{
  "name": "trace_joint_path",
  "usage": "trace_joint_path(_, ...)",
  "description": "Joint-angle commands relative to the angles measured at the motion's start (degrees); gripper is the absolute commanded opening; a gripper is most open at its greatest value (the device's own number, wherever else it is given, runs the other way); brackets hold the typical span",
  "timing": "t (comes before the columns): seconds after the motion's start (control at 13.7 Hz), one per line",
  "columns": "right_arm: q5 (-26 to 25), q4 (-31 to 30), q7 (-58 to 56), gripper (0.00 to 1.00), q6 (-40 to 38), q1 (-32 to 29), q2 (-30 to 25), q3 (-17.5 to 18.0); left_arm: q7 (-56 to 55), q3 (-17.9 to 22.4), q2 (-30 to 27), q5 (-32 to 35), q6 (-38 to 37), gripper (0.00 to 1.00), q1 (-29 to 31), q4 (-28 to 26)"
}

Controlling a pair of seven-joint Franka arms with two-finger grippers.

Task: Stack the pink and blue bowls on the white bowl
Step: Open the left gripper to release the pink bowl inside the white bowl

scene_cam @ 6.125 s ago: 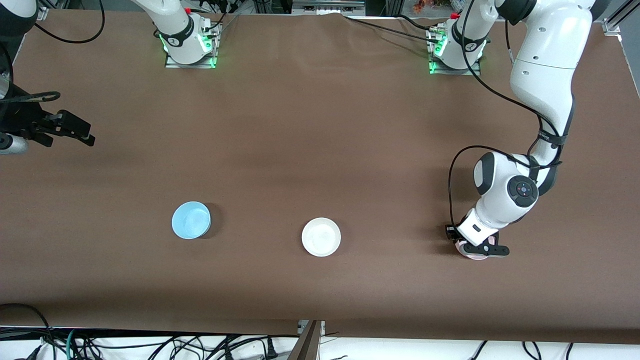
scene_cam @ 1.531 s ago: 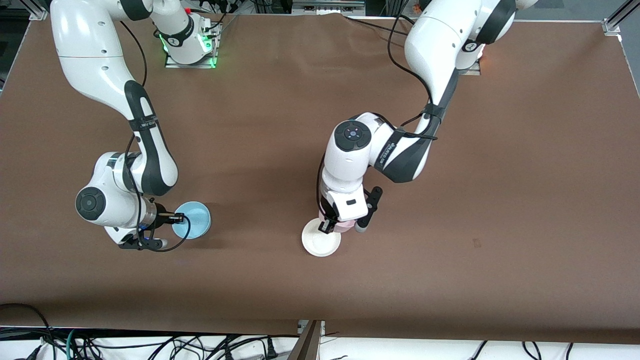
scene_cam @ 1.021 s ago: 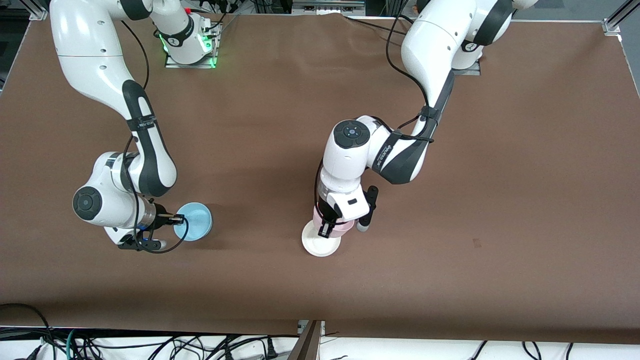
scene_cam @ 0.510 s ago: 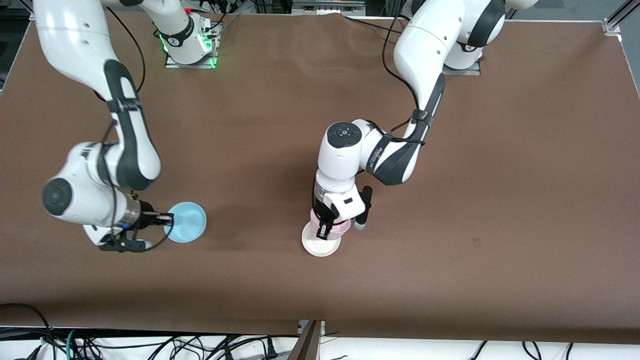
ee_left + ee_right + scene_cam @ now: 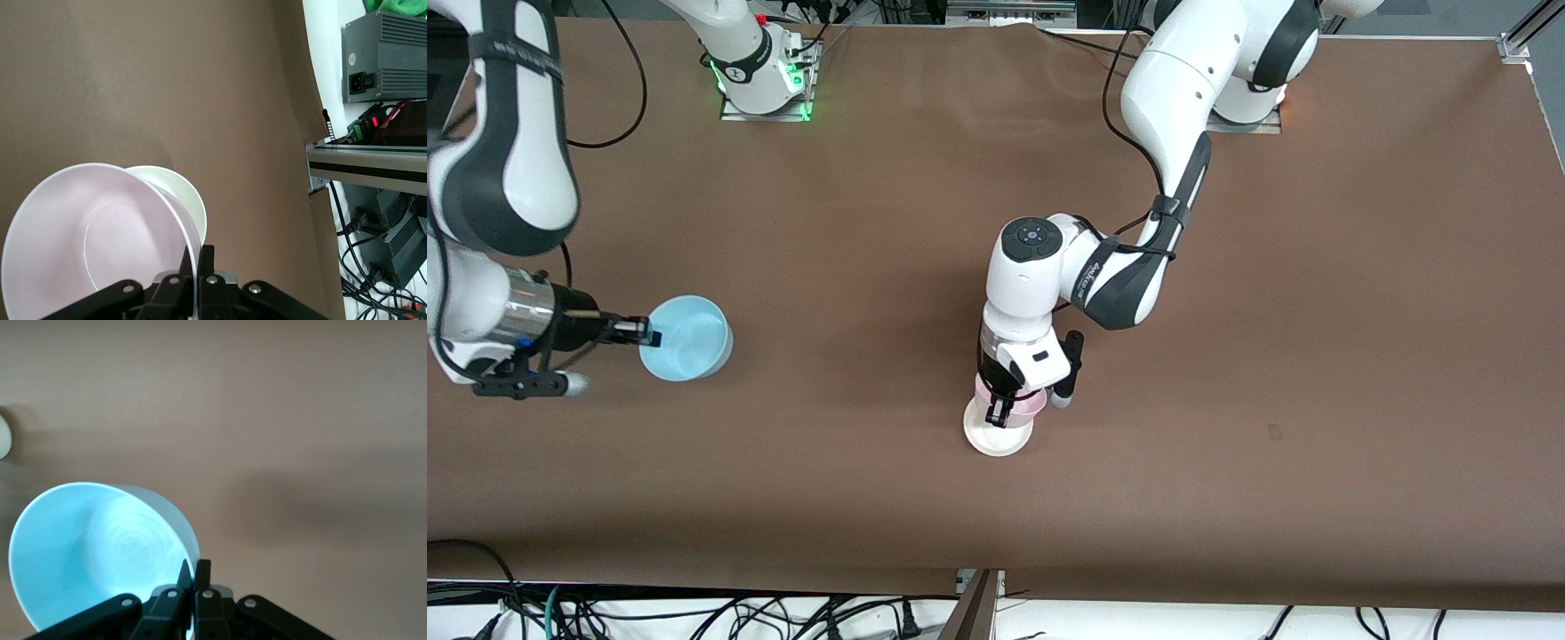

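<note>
The pale pink bowl (image 5: 1033,404) (image 5: 93,240) hangs tilted just over the white bowl (image 5: 999,437) (image 5: 181,195), covering the white bowl's rim on the side away from the front camera. My left gripper (image 5: 1000,405) (image 5: 198,259) is shut on the pink bowl's rim, one finger inside and one outside. The white bowl rests on the brown table nearer the front camera than the table's middle. Toward the right arm's end, the light blue bowl (image 5: 690,339) (image 5: 93,557) is up in the air, tilted, with my right gripper (image 5: 646,335) (image 5: 194,572) shut on its rim.
The two arm bases (image 5: 765,84) stand along the table's edge farthest from the front camera. Past the table edge, the left wrist view shows an aluminium rail (image 5: 367,167), a grey power box (image 5: 383,40) and cables. More cables (image 5: 694,613) hang below the table's front edge.
The right arm has lifted the blue bowl off the table and carried it toward its own end. The left gripper has carried the pink bowl over the white bowl.
</note>
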Motion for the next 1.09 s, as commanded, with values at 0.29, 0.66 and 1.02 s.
trace_joint_path(0.29, -0.5, 3.0, 0.0, 0.0, -2.8, 0.5, 0.8, 0.7, -3.4, 3.4, 2.4, 0.9, 1.7, 0.0, -2.1, 2.8)
trace_joint_path(0.66, -0.5, 3.0, 0.0, 0.0, -2.8, 0.6, 0.8, 0.7, -3.4, 3.4, 2.4, 0.9, 1.8, 0.0, -2.1, 2.8)
trace_joint_path(1.02, -0.4, 3.0, 0.0, 0.0, -2.8, 0.5, 0.8, 0.7, -3.4, 3.4, 2.4, 0.9, 1.8, 0.0, -2.1, 2.8)
